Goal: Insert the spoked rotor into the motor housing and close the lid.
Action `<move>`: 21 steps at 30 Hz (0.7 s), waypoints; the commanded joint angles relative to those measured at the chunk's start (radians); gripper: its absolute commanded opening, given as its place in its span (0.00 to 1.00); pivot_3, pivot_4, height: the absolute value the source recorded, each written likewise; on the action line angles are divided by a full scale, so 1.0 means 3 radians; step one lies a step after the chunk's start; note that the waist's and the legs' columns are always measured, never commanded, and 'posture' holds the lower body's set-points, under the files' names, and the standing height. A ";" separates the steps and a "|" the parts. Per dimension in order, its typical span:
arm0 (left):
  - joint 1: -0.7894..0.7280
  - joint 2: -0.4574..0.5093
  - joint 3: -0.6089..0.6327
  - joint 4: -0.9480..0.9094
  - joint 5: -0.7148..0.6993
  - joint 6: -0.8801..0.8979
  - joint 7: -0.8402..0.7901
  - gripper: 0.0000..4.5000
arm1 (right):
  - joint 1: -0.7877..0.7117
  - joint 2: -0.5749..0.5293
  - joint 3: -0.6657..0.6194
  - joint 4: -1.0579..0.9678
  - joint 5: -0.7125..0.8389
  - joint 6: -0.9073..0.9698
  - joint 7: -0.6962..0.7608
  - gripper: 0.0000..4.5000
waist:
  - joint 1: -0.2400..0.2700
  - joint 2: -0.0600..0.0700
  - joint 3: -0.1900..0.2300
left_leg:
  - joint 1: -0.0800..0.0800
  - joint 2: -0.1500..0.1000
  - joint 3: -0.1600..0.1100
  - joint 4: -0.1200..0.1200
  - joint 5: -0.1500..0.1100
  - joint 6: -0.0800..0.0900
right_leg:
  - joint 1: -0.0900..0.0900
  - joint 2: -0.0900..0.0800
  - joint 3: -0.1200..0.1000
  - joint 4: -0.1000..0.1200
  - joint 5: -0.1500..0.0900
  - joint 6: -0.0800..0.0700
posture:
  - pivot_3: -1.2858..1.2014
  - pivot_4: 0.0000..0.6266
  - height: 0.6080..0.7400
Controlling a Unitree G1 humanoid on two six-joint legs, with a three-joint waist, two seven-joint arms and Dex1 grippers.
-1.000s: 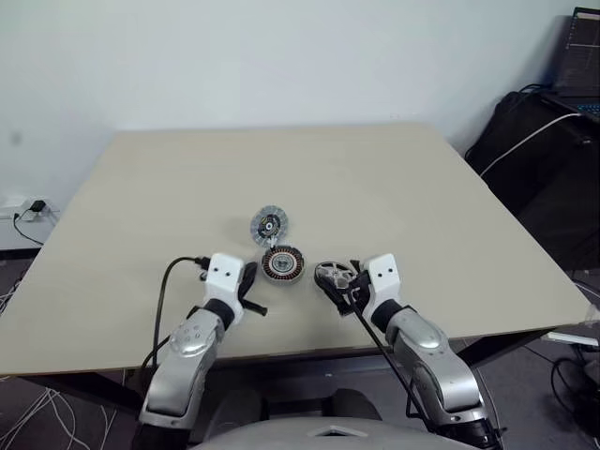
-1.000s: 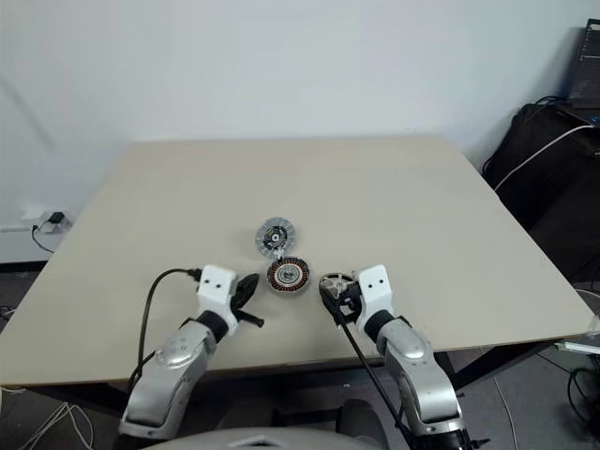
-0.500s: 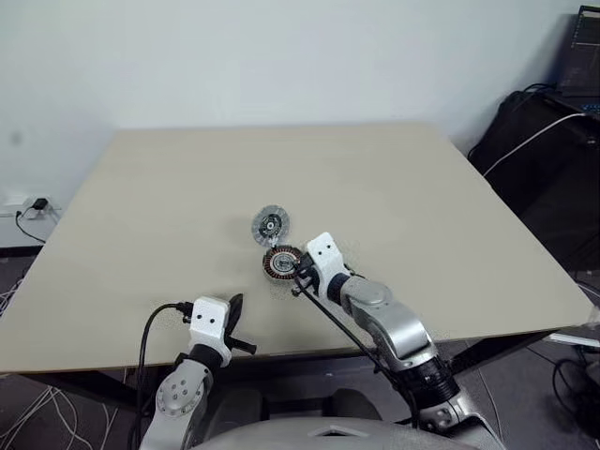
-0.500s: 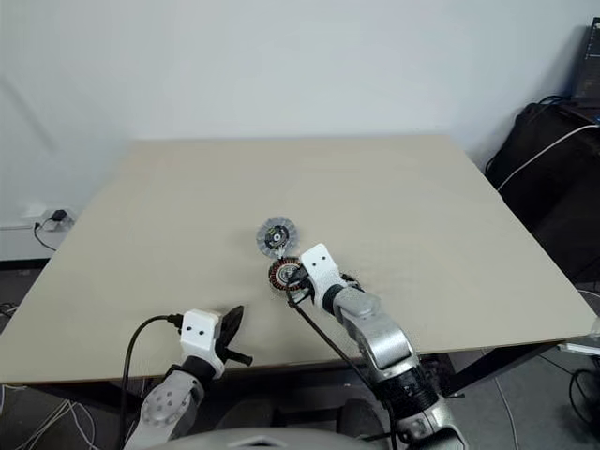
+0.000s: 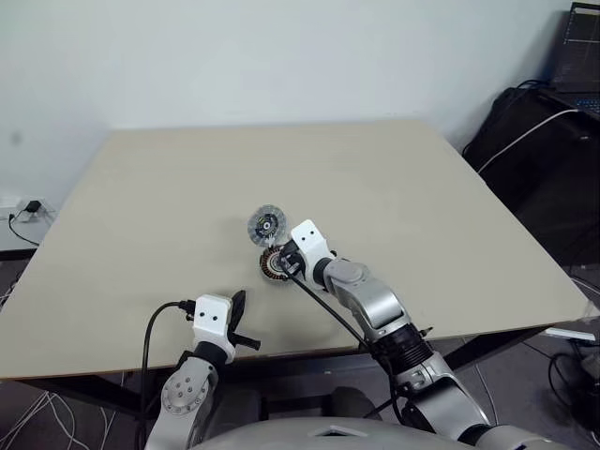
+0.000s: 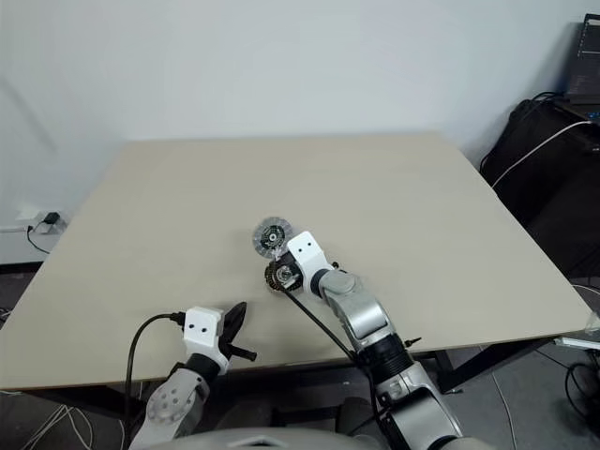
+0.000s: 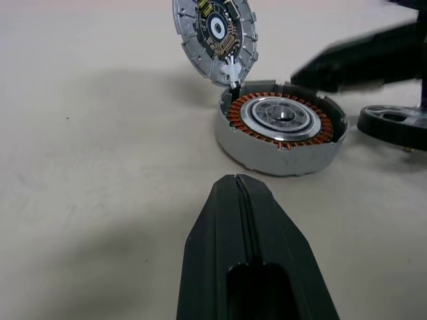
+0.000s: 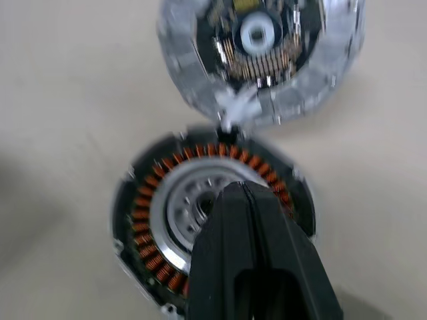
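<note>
The motor housing [image 7: 280, 123], with its ring of copper windings around a silver centre, lies mid-table. Its lid [image 5: 266, 225] stands hinged open at the far side, dark hub facing me. The spoked rotor [image 7: 393, 125] lies flat on the table just right of the housing, and my right arm hides it in the eye views. My right gripper [image 8: 239, 188] is shut and empty, with its tips over the housing's silver centre [image 8: 193, 207]. Also shut and empty, my left gripper [image 5: 239, 302] hangs near the table's front edge, pointing at the housing from well short of it.
The beige table [image 5: 403, 187] is bare around the parts. A black cable [image 5: 155, 328] loops off my left wrist over the front edge. Black bags with a white cable [image 5: 534, 131] stand beyond the table's right side.
My right gripper has swung left from beside the rotor to over the housing and has shut. My left gripper has drawn back toward the table's front edge.
</note>
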 commanded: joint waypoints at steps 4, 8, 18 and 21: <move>-0.0048 -0.0042 -0.0036 -0.0018 -0.0046 -0.0023 -0.0001 0.00 | -0.0275 0.0097 -0.0036 0.0277 -0.0064 -0.0096 0.0023 0.00 | -0.0028 0.0001 -0.0001 | 0.0000 0.0000 0.0000 0.0000 0.0000 0.0000 | -0.0001 0.0002 0.0002 0.0002 0.0001 0.0000 | 0.52 0.00 1.00; -0.0047 -0.0050 -0.0029 -0.0023 -0.0077 0.0004 0.0002 0.00 | -0.0381 0.0140 -0.0044 0.0436 -0.0088 -0.0140 0.0051 0.00 | -0.0037 0.0001 -0.0001 | 0.0000 0.0000 0.0000 -0.0001 0.0000 -0.0001 | -0.0002 0.0001 0.0002 0.0002 0.0001 -0.0001 | 0.52 0.00 1.00; -0.0039 -0.0060 -0.0036 -0.0026 -0.0112 0.0034 0.0006 0.00 | -0.0506 0.0185 0.0020 0.0671 -0.0151 -0.0210 0.0218 0.00 | -0.0049 0.0003 -0.0002 | 0.0000 0.0000 0.0000 -0.0002 -0.0002 -0.0005 | -0.0003 0.0000 0.0003 0.0003 0.0001 -0.0001 | 0.52 0.00 1.00; -0.0039 -0.0065 -0.0035 -0.0025 -0.0121 0.0044 0.0002 0.00 | -0.0486 0.0193 0.0031 0.0651 -0.0157 -0.0196 0.0262 0.00 | -0.0050 0.0004 -0.0002 | 0.0000 0.0000 0.0000 -0.0002 -0.0004 -0.0009 | -0.0003 -0.0005 0.0004 0.0003 0.0001 -0.0001 | 0.52 0.00 1.00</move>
